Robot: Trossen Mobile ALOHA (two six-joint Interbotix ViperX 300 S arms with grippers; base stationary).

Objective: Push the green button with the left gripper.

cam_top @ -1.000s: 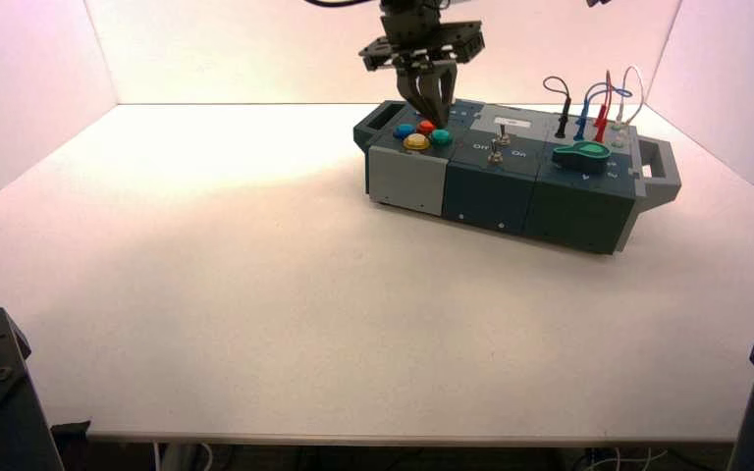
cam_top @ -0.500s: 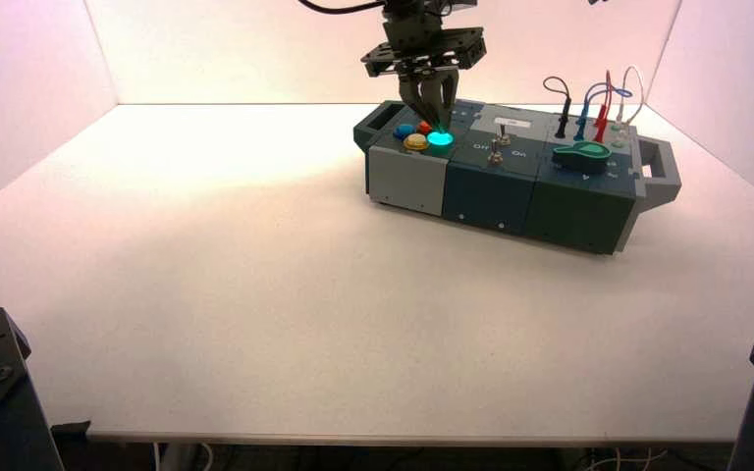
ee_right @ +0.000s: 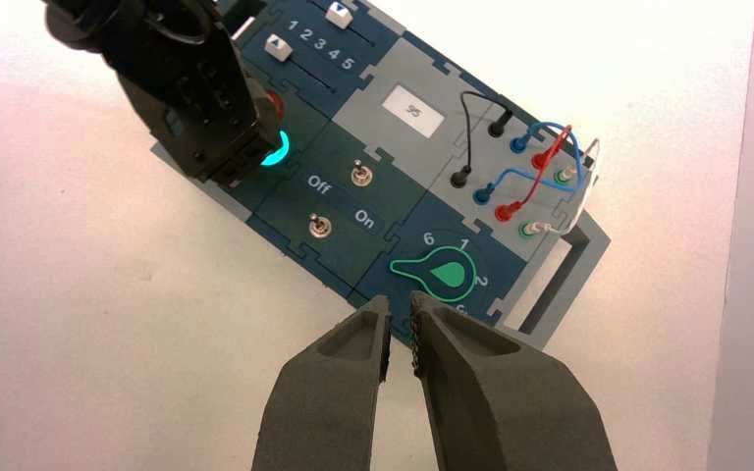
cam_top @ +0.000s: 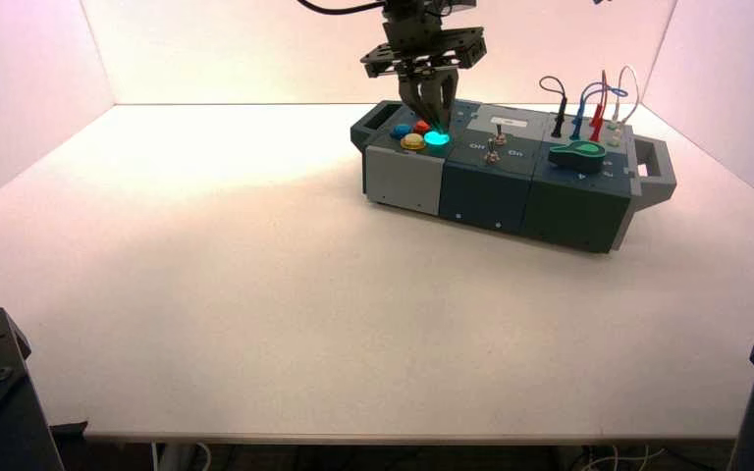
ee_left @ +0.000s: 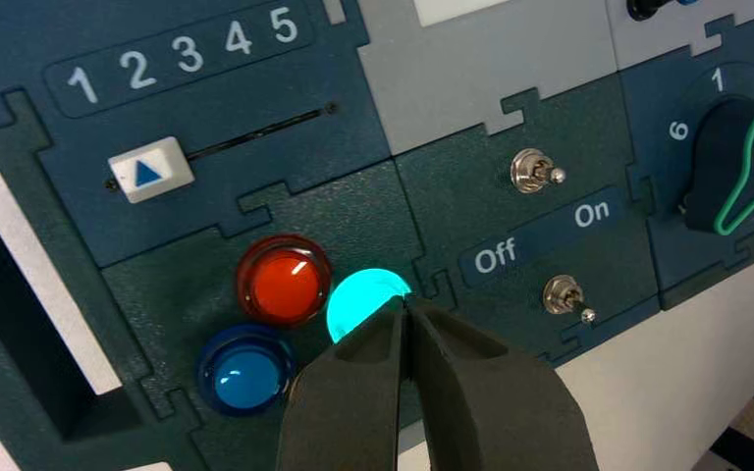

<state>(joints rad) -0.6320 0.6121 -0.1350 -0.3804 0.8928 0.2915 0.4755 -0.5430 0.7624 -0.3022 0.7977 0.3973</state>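
Note:
The green button glows bright teal at the box's left end, next to the red, blue and yellow buttons. My left gripper stands upright over it, fingers shut, tips touching the button. In the left wrist view the closed tips rest on the edge of the lit button and cover part of it. The lit button's rim also shows in the right wrist view under the left arm. My right gripper hangs high above the table in front of the box, slightly open and empty.
The box bears a slider under the numbers 1 to 5, two toggle switches around "Off" and "On", a green teardrop knob and coloured wires. A handle sticks out at its right end.
The left gripper came down from just above onto the green button, which lit up. The box has not moved.

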